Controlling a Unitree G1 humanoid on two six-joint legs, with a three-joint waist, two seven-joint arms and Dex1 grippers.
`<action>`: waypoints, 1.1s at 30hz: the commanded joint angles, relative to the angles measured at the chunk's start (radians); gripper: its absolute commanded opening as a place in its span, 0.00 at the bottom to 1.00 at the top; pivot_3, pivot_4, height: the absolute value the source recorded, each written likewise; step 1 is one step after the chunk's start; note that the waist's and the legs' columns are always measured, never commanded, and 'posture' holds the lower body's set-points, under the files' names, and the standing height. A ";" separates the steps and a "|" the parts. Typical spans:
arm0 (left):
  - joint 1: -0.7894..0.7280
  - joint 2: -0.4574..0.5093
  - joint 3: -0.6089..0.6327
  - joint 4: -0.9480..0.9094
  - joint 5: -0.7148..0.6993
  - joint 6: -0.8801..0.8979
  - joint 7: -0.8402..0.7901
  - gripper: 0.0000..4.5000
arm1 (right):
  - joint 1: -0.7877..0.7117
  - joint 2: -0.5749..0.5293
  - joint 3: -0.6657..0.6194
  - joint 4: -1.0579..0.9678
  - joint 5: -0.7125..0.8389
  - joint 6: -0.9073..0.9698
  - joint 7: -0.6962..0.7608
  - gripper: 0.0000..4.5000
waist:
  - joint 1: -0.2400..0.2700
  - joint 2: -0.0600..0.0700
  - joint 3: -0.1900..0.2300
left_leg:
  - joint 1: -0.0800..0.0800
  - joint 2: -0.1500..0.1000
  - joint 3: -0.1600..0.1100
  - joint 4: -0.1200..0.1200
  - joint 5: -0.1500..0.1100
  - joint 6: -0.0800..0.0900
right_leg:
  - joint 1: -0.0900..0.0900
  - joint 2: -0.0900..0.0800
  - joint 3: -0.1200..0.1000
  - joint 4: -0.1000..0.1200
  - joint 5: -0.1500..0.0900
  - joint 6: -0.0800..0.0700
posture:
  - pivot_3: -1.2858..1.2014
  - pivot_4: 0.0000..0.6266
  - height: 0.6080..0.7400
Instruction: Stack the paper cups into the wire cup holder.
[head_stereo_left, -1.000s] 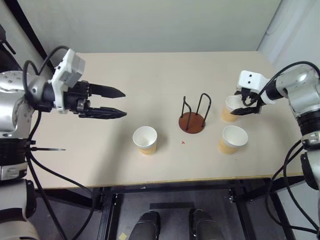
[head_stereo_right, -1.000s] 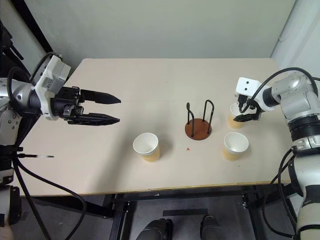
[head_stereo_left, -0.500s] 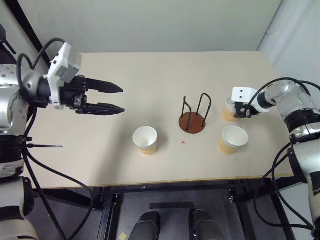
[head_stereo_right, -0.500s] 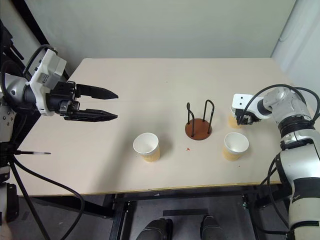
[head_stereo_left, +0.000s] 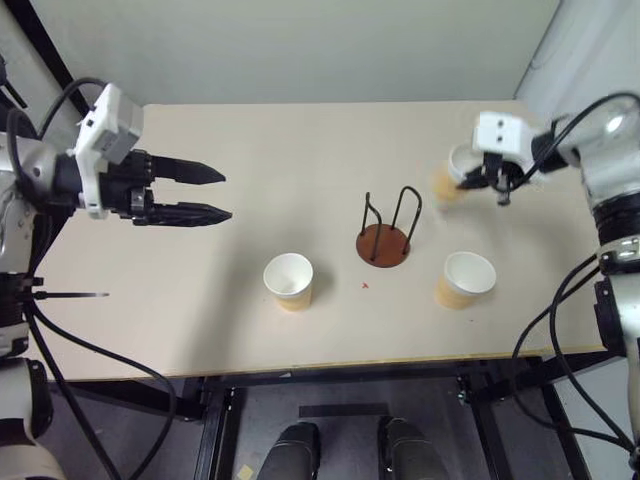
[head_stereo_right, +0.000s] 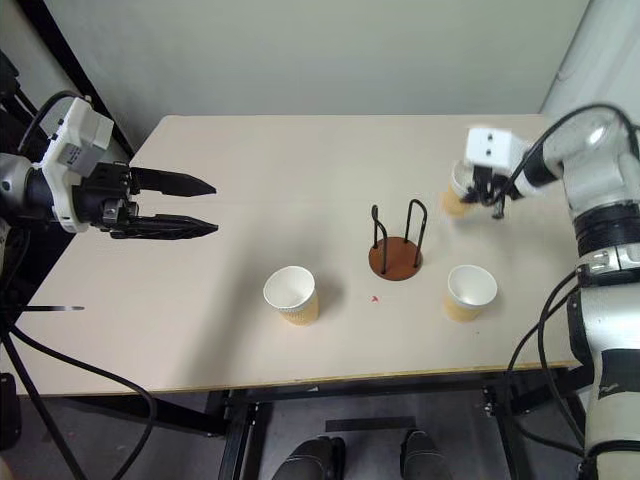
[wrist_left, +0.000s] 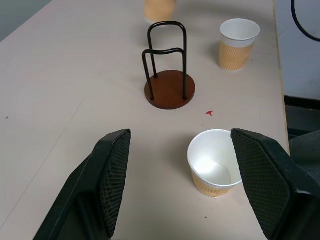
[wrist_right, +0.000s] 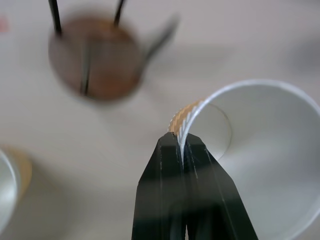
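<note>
Right end effector (wrist_right: 182, 145) pinching blurred cup (wrist_right: 260, 155) rim

I see a pale beige table (head_stereo_left: 300, 150) with a small red mark (head_stereo_left: 366, 286) on its top near the front edge. Behind the table stands a plain grey wall (head_stereo_left: 300, 50).

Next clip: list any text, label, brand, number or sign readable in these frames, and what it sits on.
None can be read.
Paper cups: plain white inside, tan ribbed wall, no print visible.
Wire cup holder: bare brown disc and black wire, no label.
Table: a tiny red mark by the holder, a shape, not a letter.
Left tool and right tool: no markings visible.
</note>
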 joint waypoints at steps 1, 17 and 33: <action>-0.024 0.015 0.030 0.010 0.005 -0.019 0.001 0.76 | -0.038 0.013 -0.037 -0.224 0.074 0.104 0.044 0.00 | -0.002 0.000 0.000 | 0.000 0.000 0.000 0.000 0.000 0.000 | 0.000 0.000 0.000 0.000 0.000 0.000 | 0.52 0.24 1.00; -0.088 -0.023 0.004 0.029 0.024 -0.030 -0.013 0.76 | 0.048 0.026 0.076 -0.427 0.091 0.119 0.109 0.00 | -0.002 0.000 0.000 | 0.000 0.000 -0.001 0.003 0.002 0.002 | 0.001 0.000 -0.002 0.002 -0.004 -0.006 | 0.52 0.24 1.00; -0.082 -0.029 0.010 0.025 0.020 -0.033 -0.005 0.76 | 0.026 0.078 0.141 -0.281 0.001 -0.048 0.082 0.00 | -0.003 -0.001 0.000 | 0.001 0.000 -0.001 0.004 0.004 0.001 | 0.001 0.000 -0.002 0.007 -0.004 -0.006 | 0.52 0.24 1.00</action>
